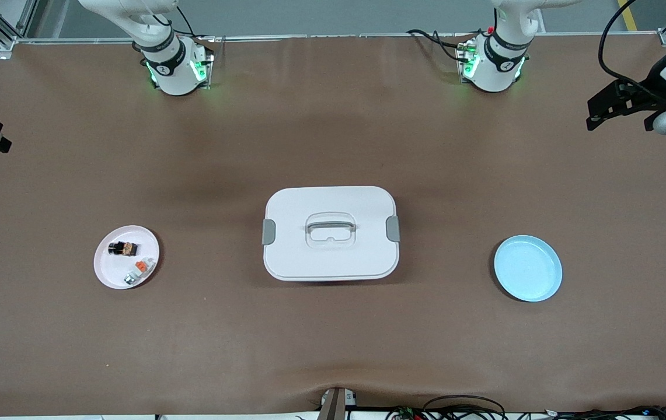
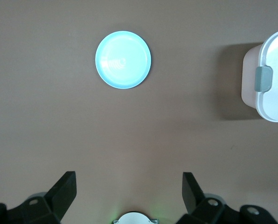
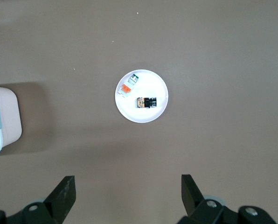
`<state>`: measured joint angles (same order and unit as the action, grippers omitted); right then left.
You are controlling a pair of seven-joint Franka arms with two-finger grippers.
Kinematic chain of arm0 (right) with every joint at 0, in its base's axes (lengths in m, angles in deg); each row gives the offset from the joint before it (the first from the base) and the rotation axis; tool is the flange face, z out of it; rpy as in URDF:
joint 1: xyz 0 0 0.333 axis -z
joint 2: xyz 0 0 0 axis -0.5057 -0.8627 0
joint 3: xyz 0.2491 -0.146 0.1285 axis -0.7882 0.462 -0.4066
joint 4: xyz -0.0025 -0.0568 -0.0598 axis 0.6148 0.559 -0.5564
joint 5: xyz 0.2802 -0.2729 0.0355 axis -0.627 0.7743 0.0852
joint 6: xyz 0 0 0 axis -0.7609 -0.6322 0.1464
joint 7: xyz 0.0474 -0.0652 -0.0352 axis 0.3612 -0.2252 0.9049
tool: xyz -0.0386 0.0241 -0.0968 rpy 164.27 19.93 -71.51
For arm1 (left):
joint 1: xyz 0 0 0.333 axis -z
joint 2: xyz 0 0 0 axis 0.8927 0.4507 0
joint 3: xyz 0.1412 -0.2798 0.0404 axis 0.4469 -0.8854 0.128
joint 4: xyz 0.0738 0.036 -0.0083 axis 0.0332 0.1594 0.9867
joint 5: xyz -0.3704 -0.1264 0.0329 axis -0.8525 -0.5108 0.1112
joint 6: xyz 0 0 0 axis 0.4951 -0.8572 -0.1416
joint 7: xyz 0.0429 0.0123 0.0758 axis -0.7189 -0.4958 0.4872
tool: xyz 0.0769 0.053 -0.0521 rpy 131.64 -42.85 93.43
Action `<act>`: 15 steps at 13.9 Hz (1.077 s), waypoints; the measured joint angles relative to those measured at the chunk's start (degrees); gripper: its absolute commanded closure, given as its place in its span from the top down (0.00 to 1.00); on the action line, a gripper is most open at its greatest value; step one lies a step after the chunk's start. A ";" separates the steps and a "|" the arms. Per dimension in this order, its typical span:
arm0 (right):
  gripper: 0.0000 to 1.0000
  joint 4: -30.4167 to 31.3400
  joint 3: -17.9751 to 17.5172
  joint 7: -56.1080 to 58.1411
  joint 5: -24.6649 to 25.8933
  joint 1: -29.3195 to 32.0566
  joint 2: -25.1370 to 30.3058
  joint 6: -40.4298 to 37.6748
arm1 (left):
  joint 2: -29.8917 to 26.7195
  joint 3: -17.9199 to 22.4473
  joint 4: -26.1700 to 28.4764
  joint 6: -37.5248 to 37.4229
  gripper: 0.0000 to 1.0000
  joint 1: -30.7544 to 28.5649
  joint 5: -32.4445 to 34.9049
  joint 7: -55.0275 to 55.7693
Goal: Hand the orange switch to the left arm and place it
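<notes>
Left claw is hanging open over bare counter; right claw likewise, both waiting. Orange switch is lying on the white plate, toward the right arm's end; only the front view is showing the whole box.

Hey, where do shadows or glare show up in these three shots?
Front view: soft shadow on the table near the white box, green glow at both arm bases. Left wrist view: glare on the blue plate, box shadow alongside. Right wrist view: box shadow too; white plate evenly lit.
</notes>
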<state>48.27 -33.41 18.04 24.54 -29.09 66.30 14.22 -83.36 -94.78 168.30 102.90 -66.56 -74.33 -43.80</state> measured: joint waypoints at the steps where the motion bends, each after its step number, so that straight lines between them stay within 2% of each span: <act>1: 1.00 0.00 -0.01 0.06 -0.49 0.00 0.00 -0.20 | 0.08 0.00 -0.02 0.00 1.00 0.05 0.00 0.00; 6: 1.00 0.00 0.14 7.14 -1.03 0.02 0.01 -2.05 | 0.10 0.00 -0.31 0.00 1.00 0.16 0.00 0.00; 15: 1.00 -0.04 0.07 8.20 -1.10 0.00 0.31 -2.24 | 0.12 0.09 -0.69 0.00 1.00 -0.12 0.00 0.00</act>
<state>48.24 -33.34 26.24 23.44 -29.08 66.60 11.97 -83.24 -94.69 167.61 102.90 -66.67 -74.33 -43.80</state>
